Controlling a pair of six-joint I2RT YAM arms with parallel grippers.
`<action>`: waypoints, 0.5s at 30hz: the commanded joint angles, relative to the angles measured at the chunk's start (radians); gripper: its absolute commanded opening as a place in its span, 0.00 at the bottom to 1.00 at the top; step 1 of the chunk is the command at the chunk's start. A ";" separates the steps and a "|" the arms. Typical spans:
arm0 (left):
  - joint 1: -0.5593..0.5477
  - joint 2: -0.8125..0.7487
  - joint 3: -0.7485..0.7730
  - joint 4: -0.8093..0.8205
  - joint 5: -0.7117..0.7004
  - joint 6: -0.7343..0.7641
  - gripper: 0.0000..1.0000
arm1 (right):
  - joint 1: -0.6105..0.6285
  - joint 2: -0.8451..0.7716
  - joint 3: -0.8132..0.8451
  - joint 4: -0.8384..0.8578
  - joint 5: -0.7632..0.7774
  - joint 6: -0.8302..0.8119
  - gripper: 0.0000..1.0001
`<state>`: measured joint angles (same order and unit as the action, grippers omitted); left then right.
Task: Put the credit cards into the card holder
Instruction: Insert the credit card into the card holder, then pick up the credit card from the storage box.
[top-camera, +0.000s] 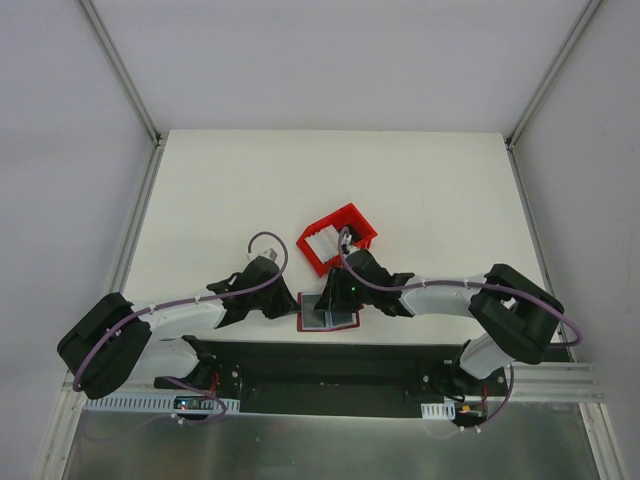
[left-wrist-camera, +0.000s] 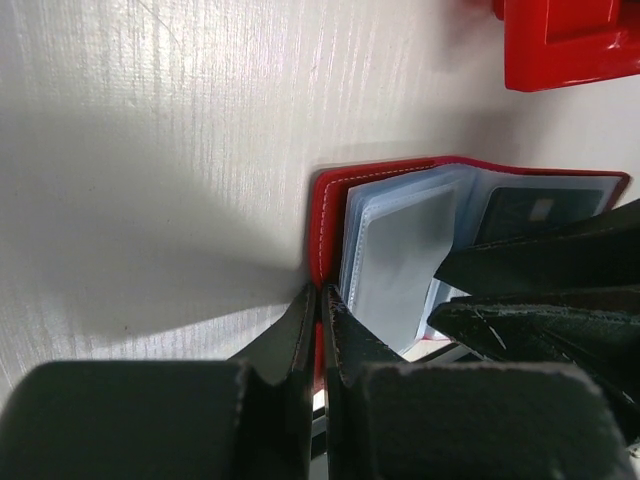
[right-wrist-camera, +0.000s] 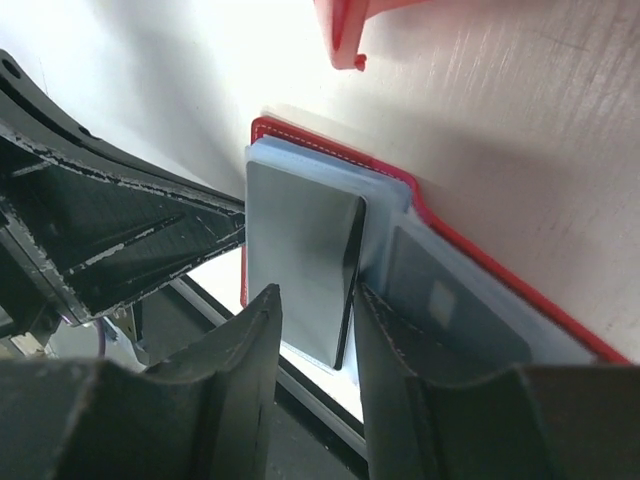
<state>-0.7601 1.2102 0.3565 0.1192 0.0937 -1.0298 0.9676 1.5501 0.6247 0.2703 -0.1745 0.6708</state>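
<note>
The card holder (left-wrist-camera: 322, 215) has a red cover edged with a line of white stitching. Its inner pockets (left-wrist-camera: 400, 250) are a pale, translucent blue-grey. One credit card (right-wrist-camera: 300, 250) lying on the pockets is dark grey with a glossy sheen. Another dark card (left-wrist-camera: 540, 208), under the film of the right pocket, carries a small pale patch. On the far side of the holder, the bin (top-camera: 345, 232) is bright red, with whitish cards (top-camera: 322, 243) inside. The table (top-camera: 230, 190) is off-white and looks finely streaked up close. The left gripper (left-wrist-camera: 320, 295) and right gripper (right-wrist-camera: 315, 300) have black fingers. The left arm (top-camera: 185, 318) and right arm (top-camera: 440, 296) are white with black joints, each trailing purple cables (top-camera: 265, 240).
</note>
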 joint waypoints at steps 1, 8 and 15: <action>-0.007 0.018 -0.005 -0.073 -0.058 0.019 0.00 | 0.014 -0.088 0.061 -0.100 0.021 -0.094 0.40; -0.007 0.028 0.015 -0.081 -0.075 0.022 0.00 | -0.020 -0.249 0.147 -0.327 0.109 -0.295 0.61; -0.002 0.035 0.027 -0.082 -0.077 0.027 0.00 | -0.148 -0.282 0.245 -0.453 0.061 -0.428 0.68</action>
<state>-0.7601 1.2236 0.3717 0.1154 0.0769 -1.0290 0.8864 1.2823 0.8062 -0.0742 -0.1020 0.3603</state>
